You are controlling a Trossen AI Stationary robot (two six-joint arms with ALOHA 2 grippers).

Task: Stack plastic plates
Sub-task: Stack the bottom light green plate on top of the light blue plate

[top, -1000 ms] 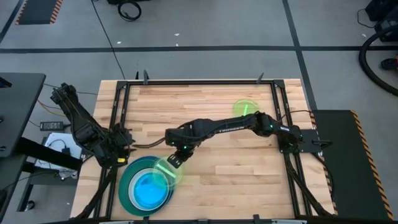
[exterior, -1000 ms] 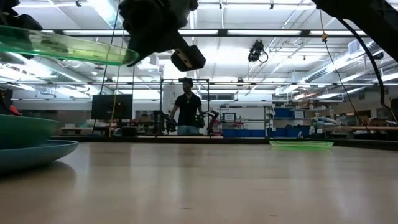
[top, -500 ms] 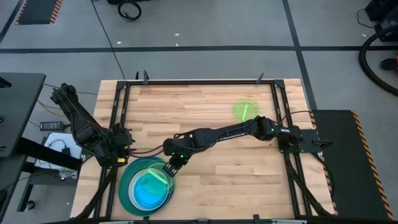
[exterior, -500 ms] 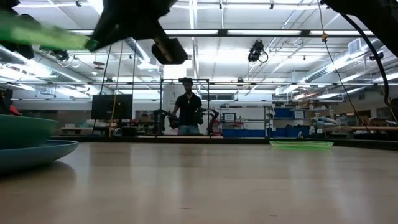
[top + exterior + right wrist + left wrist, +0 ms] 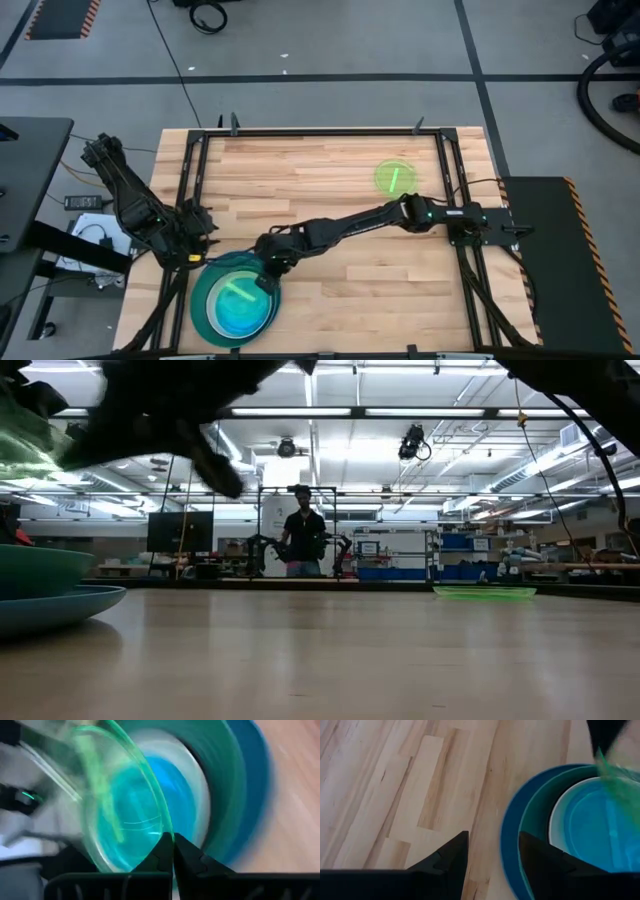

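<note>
Held over the plate stack (image 5: 232, 305) at the bench's (image 5: 330, 160) front left corner: a lime green plate (image 5: 240, 292), rim pinched in the right end effector (image 5: 266, 278), fingers pressed together on it. In the stack, bottom up: blue, teal, white, cyan. A second lime green plate (image 5: 395, 179) flat on the bench toward the far right, well apart. Left end effector (image 5: 490, 851) spread, empty, just beside the stack. Beyond the bench, a person (image 5: 302, 540) standing in the room.
</note>
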